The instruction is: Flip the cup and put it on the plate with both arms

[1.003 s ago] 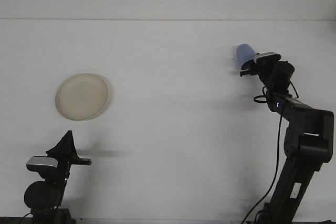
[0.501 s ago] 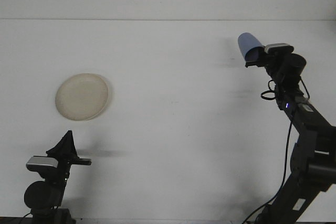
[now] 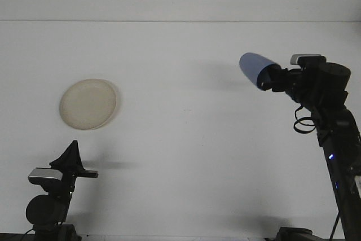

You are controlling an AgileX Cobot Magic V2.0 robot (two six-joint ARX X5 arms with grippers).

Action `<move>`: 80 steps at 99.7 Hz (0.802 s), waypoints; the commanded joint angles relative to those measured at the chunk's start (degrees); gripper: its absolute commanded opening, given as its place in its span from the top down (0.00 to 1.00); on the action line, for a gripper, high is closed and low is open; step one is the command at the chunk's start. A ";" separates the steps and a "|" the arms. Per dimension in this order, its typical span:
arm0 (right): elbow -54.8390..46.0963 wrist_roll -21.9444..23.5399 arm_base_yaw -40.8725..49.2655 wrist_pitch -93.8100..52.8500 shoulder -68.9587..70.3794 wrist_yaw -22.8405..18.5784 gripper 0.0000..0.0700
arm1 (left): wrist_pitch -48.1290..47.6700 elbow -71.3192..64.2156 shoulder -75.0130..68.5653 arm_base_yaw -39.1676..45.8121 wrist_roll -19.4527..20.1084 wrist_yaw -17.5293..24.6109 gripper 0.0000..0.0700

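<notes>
The right gripper (image 3: 272,77) holds the blue cup (image 3: 254,69) in the air, well to the right of the plate (image 3: 88,104), and its jaws are closed on one end of the cup. Compared with one second ago the change is clear: the cup was then already tipped, its free end pointing up and left, and now it lies almost horizontal, its free end pointing left toward the plate. The right arm has also risen and its wrist has rolled, so the flip seems to be in progress and not finished. The cup is lifted off the counter (image 3: 186,139) and touches nothing else. The left gripper (image 3: 70,156) has not moved in this time; it waits just below the plate, near the front edge of the counter, and I cannot tell if its jaws are open or closed. I judge that the next step is a handover or a carry to the plate, which lies empty.
</notes>
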 commanded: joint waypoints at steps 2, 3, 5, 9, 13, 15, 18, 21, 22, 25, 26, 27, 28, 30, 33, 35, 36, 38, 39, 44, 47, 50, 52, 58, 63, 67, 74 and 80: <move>0.98 -2.97 2.95 -5.51 -1.20 -0.35 1.00 | 0.59 -1.16 -0.04 0.04 -0.13 -0.22 0.98; 0.98 -3.10 3.45 -6.19 -1.42 -0.35 1.00 | 0.59 -1.16 -0.02 0.04 -0.13 -0.24 0.98; 0.98 -3.43 4.52 -7.54 -1.84 -0.28 1.00 | 0.59 -1.16 -0.04 0.04 -0.15 -0.24 0.98; 0.98 -4.20 6.75 -10.19 -2.47 -0.07 1.00 | 0.59 -1.16 -0.02 0.04 -0.13 -0.24 0.98; 1.01 -4.94 9.14 -12.79 -2.71 0.52 1.00 | 0.59 -1.16 -0.02 0.04 -0.13 -0.24 0.98; 1.01 -5.40 10.47 -14.10 -2.71 1.01 1.00 | 0.59 -1.16 -0.02 0.04 -0.13 -0.24 0.98; 1.05 -6.21 12.50 -16.17 -2.71 1.86 1.00 | 0.59 -1.16 -0.02 0.04 -0.13 -0.24 0.98; 1.09 -7.06 14.47 -18.21 -2.64 3.04 1.00 | 0.59 -1.16 -0.04 0.04 -0.13 -0.24 0.98; 1.09 -7.30 15.15 -18.84 -2.60 3.45 1.00 | 0.59 -1.16 -0.02 0.04 -0.13 -0.24 0.98; 1.18 -7.85 17.18 -20.55 -2.19 4.68 1.00 | 0.59 -1.16 -0.02 0.04 -0.13 -0.24 0.98; 1.22 -8.09 17.86 -21.11 -2.01 5.09 1.00 | 0.59 -1.16 -0.04 0.04 -0.13 -0.22 0.98; 1.25 -8.28 18.56 -21.62 -1.84 5.49 1.00 | 0.59 -1.16 -0.02 0.04 -0.13 -0.24 0.98; 1.27 -8.48 19.23 -22.14 -1.66 5.84 1.00 | 0.59 -1.16 -0.04 0.04 -0.13 -0.22 0.98; 1.31 -8.81 20.61 -23.12 -1.33 6.62 1.00 | 0.59 -1.16 -0.04 0.04 -0.13 -0.24 0.98; 1.31 -8.90 22.56 -24.26 -0.87 7.67 1.00 | 0.59 -1.16 -0.02 0.04 -0.13 -0.24 0.98; 1.31 -8.87 23.87 -24.92 -0.48 8.20 1.00 | 0.59 -1.16 -0.02 0.04 -0.13 -0.24 0.98; 1.31 -8.85 24.46 -25.18 -0.28 8.44 1.00 | 0.59 -1.16 -0.04 0.04 -0.13 -0.24 0.98; 1.31 -8.87 25.81 -25.75 0.13 8.61 1.00 | 0.59 -1.16 -0.02 0.04 -0.15 -0.24 0.98; 1.31 -8.87 26.45 -26.03 0.35 8.66 1.00 | 0.59 -1.16 -0.02 0.04 -0.13 -0.24 0.98; 1.33 -8.87 29.44 -27.28 1.46 8.90 1.00 | 0.59 -1.16 -0.02 0.04 -0.13 -0.24 0.98; 1.36 -8.87 31.10 -28.00 2.16 8.96 1.00 | 0.59 -1.16 -0.02 0.04 -0.15 -0.24 0.98; 1.42 -8.85 32.61 -28.65 2.95 9.22 1.00 | 0.59 -1.16 -0.04 0.04 -0.15 -0.24 0.98; 1.49 -8.85 33.68 -29.16 3.54 9.60 1.00 | 0.59 -1.16 -0.02 0.04 -0.15 -0.22 0.98; 1.99 -8.87 36.70 -31.06 5.51 11.61 1.00 | 0.61 -1.16 -0.04 0.04 -0.15 -0.24 0.98; 2.75 -8.92 39.12 -33.09 7.41 13.92 1.00 | 0.59 -1.16 -0.02 0.04 -0.17 -0.22 0.98; 3.50 -9.05 40.81 -34.67 8.92 16.04 1.00 | 0.59 -1.16 -0.02 0.04 -0.31 -0.22 0.98; 4.81 -9.18 43.21 -36.48 11.52 19.12 1.00 | 0.57 -1.16 -0.02 0.04 -1.73 -0.22 0.98; 5.73 -9.53 44.85 -37.20 13.27 20.50 1.00 | 0.57 -1.16 -0.02 0.04 -3.26 -0.22 0.98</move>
